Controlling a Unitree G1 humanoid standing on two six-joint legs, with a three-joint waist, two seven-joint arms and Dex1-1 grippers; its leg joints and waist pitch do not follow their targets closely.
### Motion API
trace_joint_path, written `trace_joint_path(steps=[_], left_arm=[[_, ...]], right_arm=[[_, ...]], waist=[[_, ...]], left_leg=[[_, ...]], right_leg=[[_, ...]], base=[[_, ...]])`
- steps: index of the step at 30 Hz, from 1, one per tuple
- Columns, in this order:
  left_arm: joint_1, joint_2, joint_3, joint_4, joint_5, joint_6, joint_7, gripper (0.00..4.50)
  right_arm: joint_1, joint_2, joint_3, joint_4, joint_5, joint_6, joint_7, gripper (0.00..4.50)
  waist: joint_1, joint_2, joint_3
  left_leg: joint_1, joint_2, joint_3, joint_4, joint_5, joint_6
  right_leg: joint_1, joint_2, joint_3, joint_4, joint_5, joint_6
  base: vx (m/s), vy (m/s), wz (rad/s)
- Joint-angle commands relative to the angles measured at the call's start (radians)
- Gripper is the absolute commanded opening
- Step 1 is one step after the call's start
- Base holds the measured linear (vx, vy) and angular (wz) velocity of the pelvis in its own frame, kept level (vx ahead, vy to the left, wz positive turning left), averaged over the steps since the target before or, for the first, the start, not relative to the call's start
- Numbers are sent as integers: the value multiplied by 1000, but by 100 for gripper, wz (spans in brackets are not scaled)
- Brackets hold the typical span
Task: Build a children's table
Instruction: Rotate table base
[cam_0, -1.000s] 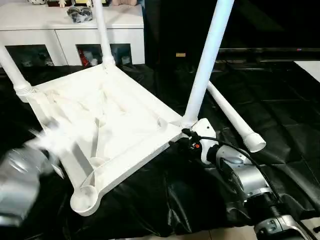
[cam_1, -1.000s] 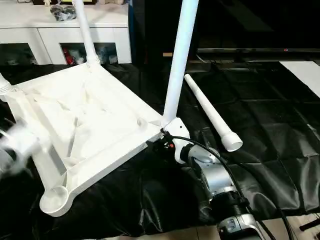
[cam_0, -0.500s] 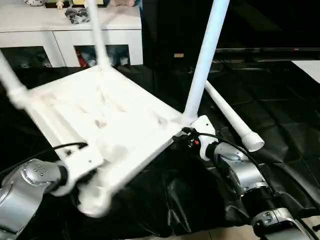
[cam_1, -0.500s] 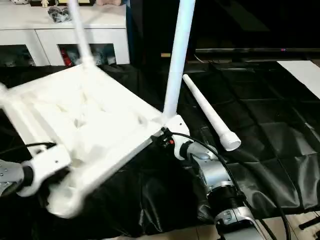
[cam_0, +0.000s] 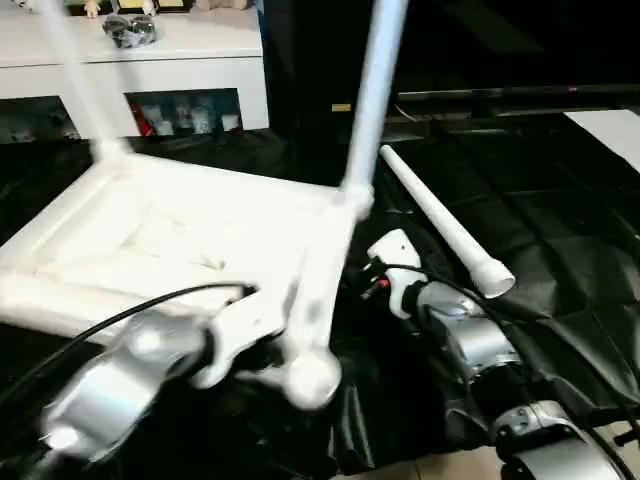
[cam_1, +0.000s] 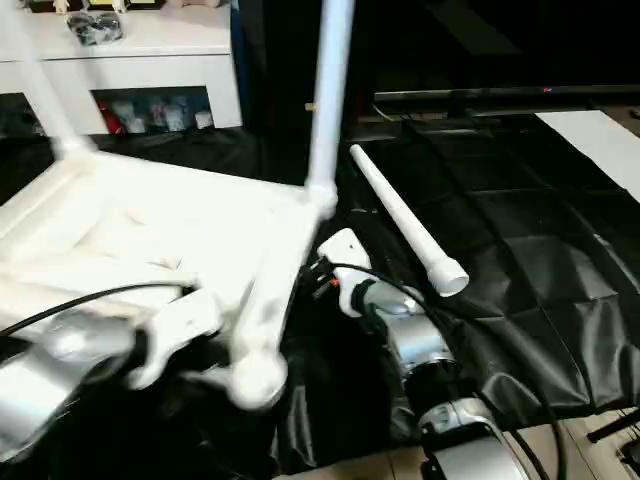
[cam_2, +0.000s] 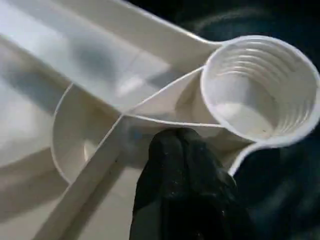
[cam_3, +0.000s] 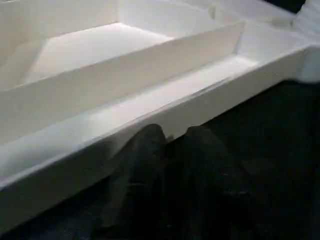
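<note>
The upturned tabletop (cam_0: 190, 225) lay on black sheeting (cam_0: 560, 250), a loose leg (cam_0: 440, 220) beside it. Up close, the left gripper (cam_2: 180, 145) pressed closed against a rib by the empty corner socket (cam_2: 260, 90). The right gripper (cam_3: 170, 137) seemed narrowed at the tabletop's rim, grip unclear.

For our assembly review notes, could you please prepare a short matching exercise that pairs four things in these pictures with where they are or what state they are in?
Things:
1. loose leg
2. empty corner socket
3. fitted leg
4. cabinet

Places or states:
A. standing up from a corner of the tabletop
B. beside the shut left claw
C. lying flat on the black sheet
D. at the back, behind the work

Pairs: 1-C, 2-B, 3-A, 4-D
</note>
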Motion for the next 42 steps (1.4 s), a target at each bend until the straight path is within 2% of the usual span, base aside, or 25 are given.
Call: trace_joint_path(steps=[1,3,9,11,13,14,15,17,18,20,22,23,24,26,27,29,30,31,34,35,36,37,40,41,42], left_arm=[[-29,-40,-27,28,1,-29,27,0],[-49,-75,-28,67,7,-46,51,0],[-79,-131,-5,162,20,-97,116,0],[-128,-252,-54,285,51,-133,189,0],[-169,-346,-82,390,73,-163,249,0],[-180,-372,-81,423,74,-178,266,0],[-187,-386,-80,441,75,-187,276,0],[-204,-425,-72,498,76,-221,306,0],[-206,-440,-65,519,77,-243,323,0],[-206,-444,-62,526,78,-251,326,0],[-202,-468,-39,539,79,-276,357,0],[-203,-479,-28,552,83,-287,367,0],[-199,-479,-20,546,84,-287,371,0],[-119,-419,57,393,53,-257,362,0],[-86,-389,86,334,32,-249,346,33],[-27,-336,146,252,-14,-263,307,41],[18,-300,201,196,-59,-278,274,43],[58,-271,254,146,-103,-286,240,65],[110,-229,333,66,-164,-262,187,89],[121,-222,359,45,-181,-268,177,91],[124,-224,371,38,-186,-271,180,110],[129,-234,393,24,-196,-285,199,110],[117,-286,438,30,-188,-357,320,129],[110,-305,448,39,-174,-385,367,138],[102,-384,477,52,-138,-429,515,147]], right_arm=[[-27,42,37,6,1,-22,49,74],[-31,56,42,16,1,-28,61,52],[-42,76,36,32,18,-50,82,3],[-46,74,31,37,21,-58,87,3],[-50,70,22,43,22,-65,90,3],[-51,67,17,45,22,-69,89,3],[-52,65,14,46,23,-71,88,3],[-52,54,-2,36,29,-74,83,3],[-46,36,-15,14,31,-73,72,3],[-43,31,-18,7,30,-75,70,3],[-9,-4,-40,-68,37,-55,59,3],[-2,-10,-46,-81,37,-53,59,3],[1,-13,-50,-88,38,-51,59,3],[30,-29,-74,-153,41,-26,41,3],[43,-35,-83,-182,45,-15,35,0],[63,-42,-101,-234,56,15,19,0],[76,-48,-113,-268,62,31,7,0],[88,-51,-124,-300,77,45,6,0],[111,-55,-133,-356,101,64,14,0],[118,-56,-135,-374,109,74,19,17],[121,-56,-137,-381,114,78,20,35],[131,-55,-142,-401,125,91,25,35],[161,-58,-155,-458,142,118,12,52],[168,-59,-159,-471,141,126,-1,73],[182,-49,-194,-488,120,148,-92,78]], waist=[[3,9,-63],[1,4,-64],[2,1,-65],[2,2,-64],[12,0,-62],[12,-3,-61],[13,-4,-62],[14,-6,-65],[18,-2,-66],[19,-5,-67],[25,-6,-67],[29,3,-66],[30,-1,-66],[32,-3,-71],[26,-5,-70],[26,0,-73],[27,-4,-73],[25,-2,-72],[21,3,-67],[21,2,-64],[23,1,-61],[22,0,-57],[23,-3,-56],[21,-5,-56],[20,-7,-56]], left_leg=[[8,8,0,-74,-288,-13],[2,8,-2,-75,-281,-12],[4,10,-2,-74,-266,-1],[8,10,2,-73,-262,4],[23,10,6,-70,-306,4],[19,9,4,-71,-307,4],[9,8,0,-75,-296,6],[7,8,0,-73,-286,12],[10,9,0,-73,-280,16],[8,10,0,-72,-277,19],[8,11,1,-73,-268,24],[10,11,1,-72,-269,23],[11,11,3,-71,-271,25],[0,15,-3,-75,-249,31],[-6,18,-4,-78,-236,33],[4,18,0,-72,-219,36],[-2,17,-1,-72,-192,36],[-1,15,1,-73,-177,38],[7,16,5,-76,-213,36],[8,16,6,-77,-228,32],[12,18,6,-80,-260,25],[13,17,5,-83,-294,16],[15,17,3,-84,-322,2],[7,14,1,-85,-310,-2],[6,14,1,-85,-303,-8]], right_leg=[[47,-42,40,-75,-260,-214],[51,-43,39,-74,-267,-206],[48,-44,40,-75,-265,-205],[44,-40,40,-78,-257,-208],[36,-42,42,-90,-310,-202],[40,-43,41,-91,-320,-197],[48,-45,39,-90,-330,-183],[48,-46,38,-91,-325,-175],[45,-47,38,-92,-315,-179],[47,-47,38,-91,-309,-181],[47,-46,37,-92,-303,-177],[45,-46,38,-91,-300,-176],[44,-44,38,-94,-297,-173],[54,-49,37,-84,-258,-179],[57,-50,35,-80,-245,-177],[46,-44,38,-78,-204,-196],[54,-45,38,-69,-161,-208],[51,-40,38,-67,-137,-214],[44,-36,39,-73,-178,-213],[42,-35,39,-75,-195,-209],[39,-36,41,-80,-239,-198],[37,-36,41,-84,-288,-183],[35,-36,45,-92,-332,-154],[40,-35,44,-91,-333,-134],[41,-36,44,-93,-334,-125]], base=[[0,0,0],[0,0,0],[0,0,0],[0,0,0],[0,0,0],[0,0,0],[0,0,0],[0,0,0],[0,0,0],[0,0,0],[0,0,0],[0,0,0],[0,0,0],[0,0,0],[0,0,0],[0,0,0],[0,0,0],[0,0,0],[0,0,0],[0,0,0],[0,0,0],[0,0,0],[0,0,0],[0,0,0],[0,0,0]])
